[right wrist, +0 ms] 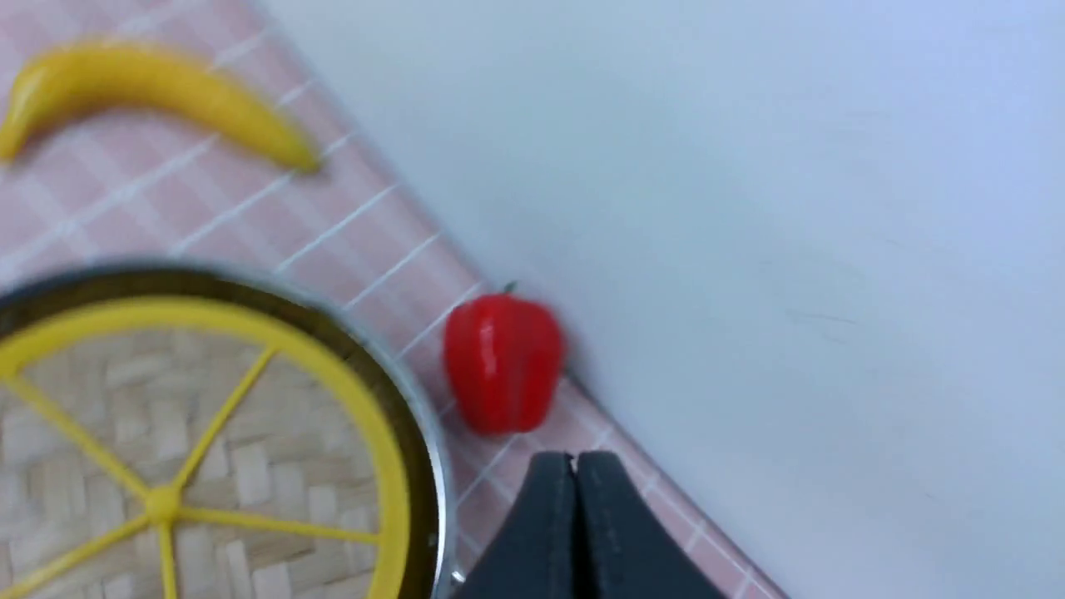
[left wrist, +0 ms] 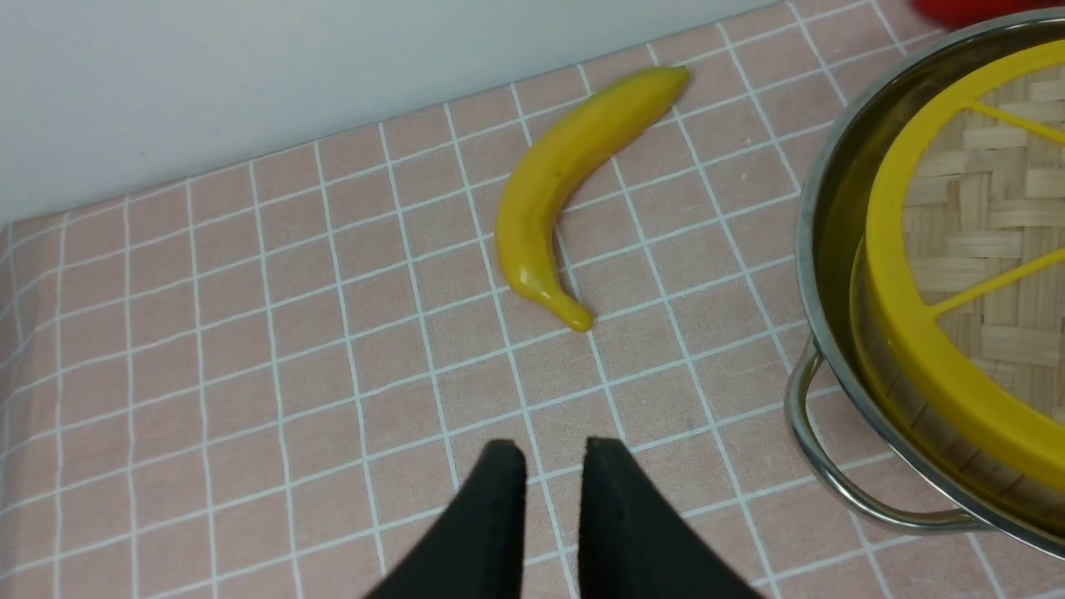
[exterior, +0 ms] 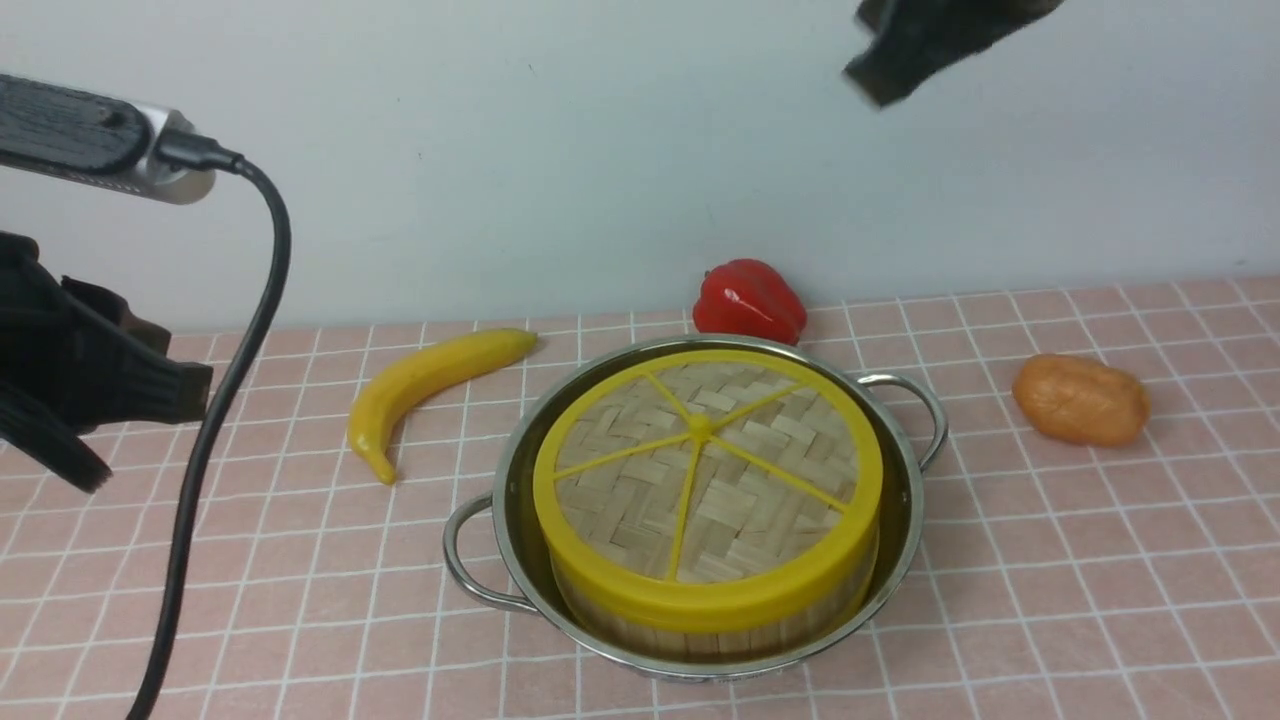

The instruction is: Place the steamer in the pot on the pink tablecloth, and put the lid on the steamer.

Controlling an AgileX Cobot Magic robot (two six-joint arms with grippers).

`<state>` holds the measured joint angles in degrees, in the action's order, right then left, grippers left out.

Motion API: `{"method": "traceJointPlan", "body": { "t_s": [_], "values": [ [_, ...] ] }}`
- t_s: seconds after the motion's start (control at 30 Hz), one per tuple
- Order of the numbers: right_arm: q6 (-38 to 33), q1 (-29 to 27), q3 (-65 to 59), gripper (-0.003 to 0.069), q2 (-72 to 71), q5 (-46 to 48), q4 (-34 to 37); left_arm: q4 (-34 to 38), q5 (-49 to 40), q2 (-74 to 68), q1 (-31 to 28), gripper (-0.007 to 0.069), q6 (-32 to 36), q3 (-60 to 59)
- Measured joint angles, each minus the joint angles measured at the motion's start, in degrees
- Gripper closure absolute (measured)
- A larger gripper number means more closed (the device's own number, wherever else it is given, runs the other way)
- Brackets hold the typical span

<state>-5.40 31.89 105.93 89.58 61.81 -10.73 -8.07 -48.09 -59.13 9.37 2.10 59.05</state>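
Note:
The shiny pot (exterior: pixel 905 470) stands on the pink tablecloth (exterior: pixel 1050 580) with the steamer (exterior: pixel 700 625) inside it. The woven lid (exterior: pixel 700 470) lies flat on the steamer, yellow rim on yellow rim. My left gripper (exterior: pixel 150 430) hovers at the left, well away from the pot; in the left wrist view its fingertips (left wrist: pixel 553 453) stand a little apart over bare cloth, holding nothing. My right gripper (exterior: pixel 880 80) is high above the pot's far side, blurred. In the right wrist view its tips (right wrist: pixel 574 459) are pressed together and empty, beside the pot's rim (right wrist: pixel 416 399).
A yellow banana (exterior: pixel 420 385) lies left of the pot. A red pepper (exterior: pixel 750 300) sits behind the pot at the wall. An orange potato-like thing (exterior: pixel 1080 400) rests to the right. A black cable (exterior: pixel 230 380) hangs down at the left.

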Motion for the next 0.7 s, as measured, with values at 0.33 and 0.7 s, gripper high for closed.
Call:
{"method": "traceJointPlan", "body": {
  "t_s": [0.33,0.7],
  "values": [
    [22.95,-0.73,0.0,0.0664,-6.41,0.26,0.0,0.0,0.09,0.0,0.0,0.0508,0.0,0.0],
    [21.06,-1.75,-20.65,0.0657,-17.05,-6.22,-5.02,0.0,0.14,0.0,0.0,0.0494,0.0,0.0]
  ]
}}
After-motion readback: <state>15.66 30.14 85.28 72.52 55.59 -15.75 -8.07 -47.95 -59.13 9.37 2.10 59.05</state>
